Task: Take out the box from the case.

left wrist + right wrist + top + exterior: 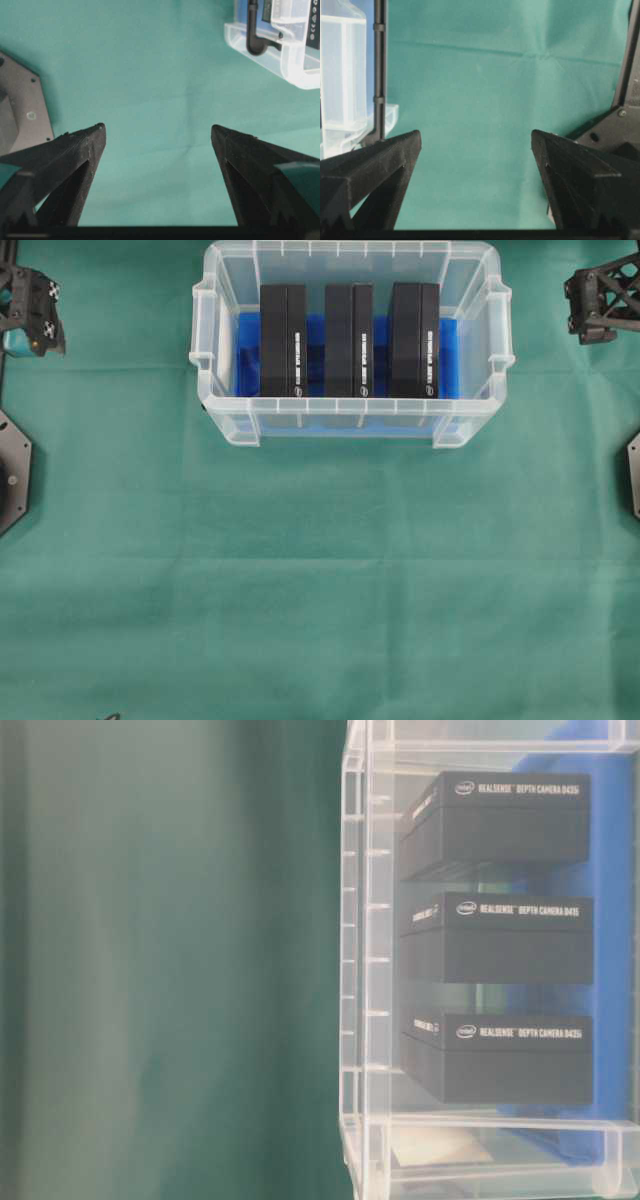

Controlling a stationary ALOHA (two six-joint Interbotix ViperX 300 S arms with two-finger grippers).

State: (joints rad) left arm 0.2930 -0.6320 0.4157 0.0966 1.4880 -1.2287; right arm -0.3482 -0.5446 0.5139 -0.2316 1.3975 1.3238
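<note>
Overhead view: case [352, 425] at table [320, 590] far edge, three black boxes [348, 338] upright inside on blue lining. Left pincer [157, 132] wide open, empty; right pincer [476, 137] likewise. Box labels partly legible, table-level view blurred.

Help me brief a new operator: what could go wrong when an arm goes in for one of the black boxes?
The three boxes stand close together in the case, so a finger may not fit between neighbours and could nudge one. The case's tall clear walls could catch a lowering gripper. Both the left gripper and right gripper are open, over bare cloth.
</note>
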